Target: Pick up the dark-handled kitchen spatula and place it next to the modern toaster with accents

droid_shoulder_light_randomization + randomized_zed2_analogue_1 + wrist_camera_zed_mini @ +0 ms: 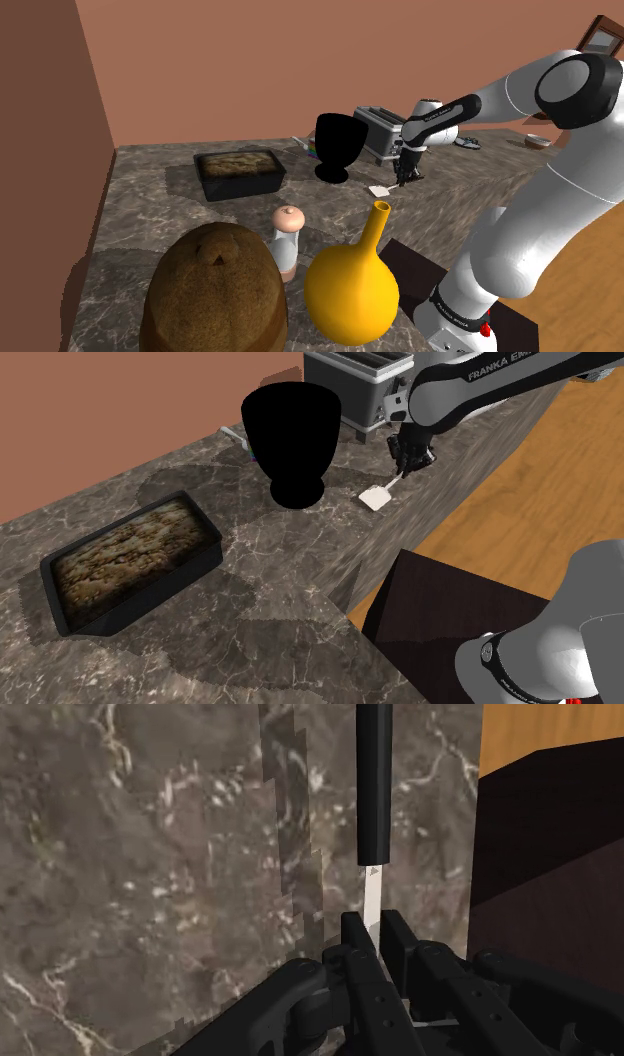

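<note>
The black claw was closed down to a narrow slit, its two fingers pinching the thin pale neck of the spatula. Seen from the hand's own camera, the dark handle ran straight out past the fingertips over the marble counter. From the side, the white blade poked out below the claw, low over the stone. I could not tell whether it touched the counter or hung just clear of it.

The toaster, a grey box with slots on top, stood at the back of the counter just behind the hand. A black goblet-shaped vase stood beside it, near the blade. Further along sat a dark baking pan with something brown and crusted in it. Nearer the dark stand were a yellow long-necked vase, a small pale grinder and a big brown lump.

As I judged it, the grasp was made and so the first half of the job was about done. What remained was to lift the spatula clear, carry it the short way to the toaster, lay it on bare stone beside it and let go. The trip looked brief, since the spatula was already near the toaster, though the vase crowded one side and the landing spot would need picking with care
</note>
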`<state>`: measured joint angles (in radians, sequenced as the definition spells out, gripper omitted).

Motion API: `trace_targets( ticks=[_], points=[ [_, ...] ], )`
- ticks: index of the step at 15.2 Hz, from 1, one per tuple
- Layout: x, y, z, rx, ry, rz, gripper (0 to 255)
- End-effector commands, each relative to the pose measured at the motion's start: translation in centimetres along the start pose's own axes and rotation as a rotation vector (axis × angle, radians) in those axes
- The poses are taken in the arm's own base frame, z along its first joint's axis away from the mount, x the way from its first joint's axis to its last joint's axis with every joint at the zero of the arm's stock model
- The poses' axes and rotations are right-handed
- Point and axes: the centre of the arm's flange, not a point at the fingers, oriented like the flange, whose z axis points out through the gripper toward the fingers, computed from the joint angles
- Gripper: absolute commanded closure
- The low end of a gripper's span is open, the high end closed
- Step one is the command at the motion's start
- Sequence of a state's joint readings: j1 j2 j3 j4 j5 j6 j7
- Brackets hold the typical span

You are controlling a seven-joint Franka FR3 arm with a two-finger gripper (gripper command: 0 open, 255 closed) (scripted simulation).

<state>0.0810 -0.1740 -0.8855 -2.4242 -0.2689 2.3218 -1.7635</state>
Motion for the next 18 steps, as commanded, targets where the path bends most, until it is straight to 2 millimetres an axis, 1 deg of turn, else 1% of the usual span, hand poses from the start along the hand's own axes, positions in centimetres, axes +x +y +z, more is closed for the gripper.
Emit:
trace_targets(
  ticks=[1,6,9,10,18],
  points=[
    [0.0,0.0,0.0,0.000,0.000,0.000,0],
    [0.0,0.0,0.0,0.000,0.000,0.000,0],
    [0.0,0.0,-4.0,0.000,0.000,0.000,0],
    [0.0,0.0,-5.0,0.000,0.000,0.000,0],
    [0.0,0.0,-5.0,0.000,0.000,0.000,0]
  ],
)
